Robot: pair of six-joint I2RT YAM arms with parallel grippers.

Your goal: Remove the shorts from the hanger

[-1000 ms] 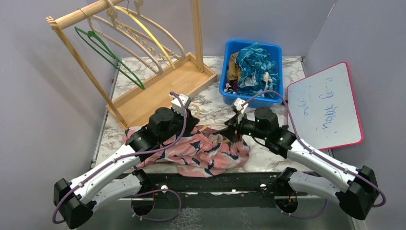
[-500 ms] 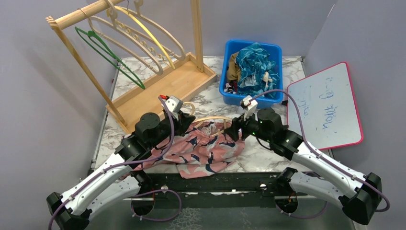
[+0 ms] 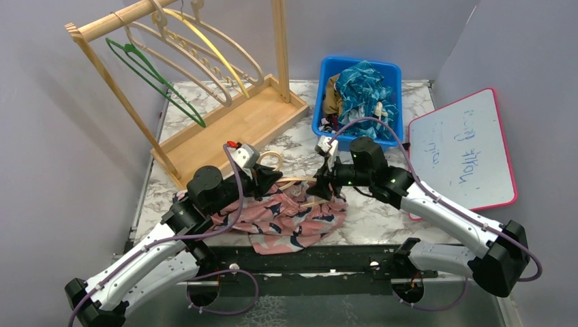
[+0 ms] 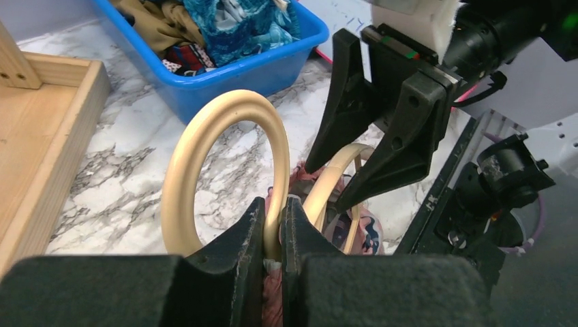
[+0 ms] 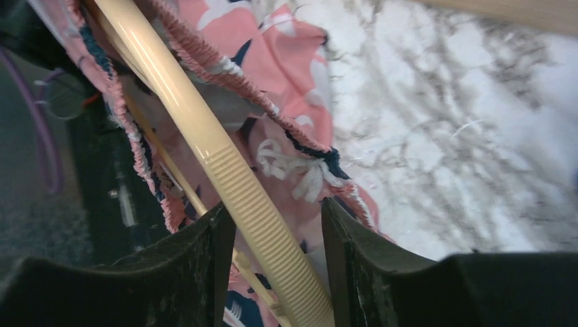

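Marble tabletop point(image 3: 382, 218) carries the shorts point(image 3: 286, 218), pink with navy and white blotches. They lie in a crumpled heap by the near edge, left of centre, with the elastic waistband threaded on a cream hanger point(image 4: 225, 136). The left gripper point(image 4: 272, 225) is pressed tight on the hanger's round hook. The right gripper point(image 5: 272, 211) stands spread to either side of the ribbed hanger arm without clamping it, and the waistband and its white drawstring are just beside it.

As I judge it, the left should hold the hook firm and a little raised. The right should shift off the plastic, pinch the waistband fabric alone, and draw it along the arm and off its end. Catching the bar together with the cloth would drag the hanger too.

The whiteboard point(image 3: 463, 150) by the right edge bears blue handwriting that cannot be read. No brand or label shows.
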